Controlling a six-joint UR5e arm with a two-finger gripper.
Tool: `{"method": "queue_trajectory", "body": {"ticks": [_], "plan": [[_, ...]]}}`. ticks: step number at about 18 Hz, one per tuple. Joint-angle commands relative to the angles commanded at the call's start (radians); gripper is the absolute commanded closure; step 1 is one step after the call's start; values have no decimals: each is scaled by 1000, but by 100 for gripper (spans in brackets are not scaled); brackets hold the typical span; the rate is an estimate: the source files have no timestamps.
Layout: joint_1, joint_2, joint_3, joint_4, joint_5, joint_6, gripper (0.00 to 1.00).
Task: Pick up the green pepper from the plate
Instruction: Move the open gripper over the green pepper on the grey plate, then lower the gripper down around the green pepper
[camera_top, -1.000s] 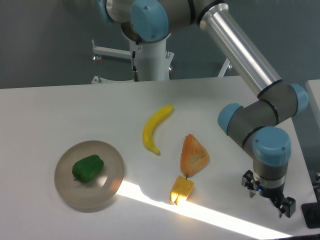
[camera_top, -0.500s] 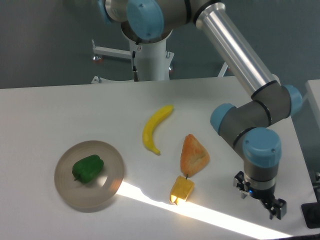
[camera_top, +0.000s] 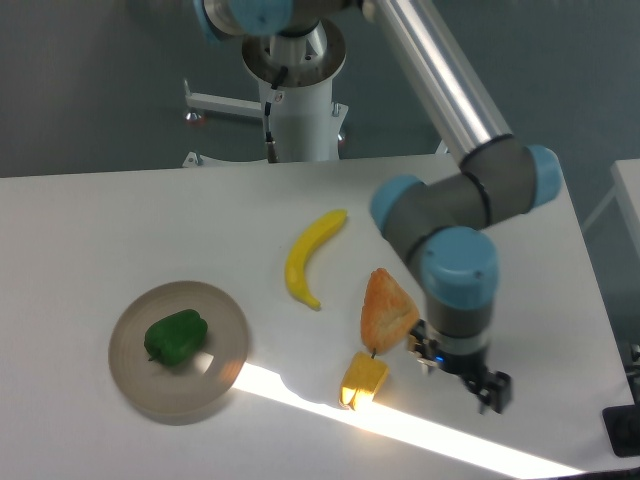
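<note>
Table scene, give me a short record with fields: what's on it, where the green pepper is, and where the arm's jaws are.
green pepper: lying on the plate, left side of table
banana: centre of table, off the plate
orange wedge-shaped item: right of banana
yellow pepper: just below the orange item
gripper: right of the yellow pepper, far from the plate
jaws: holding nothing, opening unclear

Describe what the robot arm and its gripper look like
The arm is a shiny silver tube with dark grey joint housings capped in light blue. The gripper is a small black two-finger unit with a tiny blue light on it. A thin cable runs down the white base column.
</note>
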Motion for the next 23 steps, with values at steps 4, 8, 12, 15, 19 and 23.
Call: {"method": "queue_trajectory", "body": {"ticks": [4, 8, 12, 15, 19, 23], "plan": [[-41, 97, -118, 0, -169, -179, 0], [-123, 184, -250, 0, -207, -311, 0], [-199, 216, -351, 11, -230, -416, 0], [-222, 215, -371, 44, -287, -511, 0], [-259, 207, -420, 155, -289, -545, 0], [-261, 201, -440, 179, -287, -534, 0]]}}
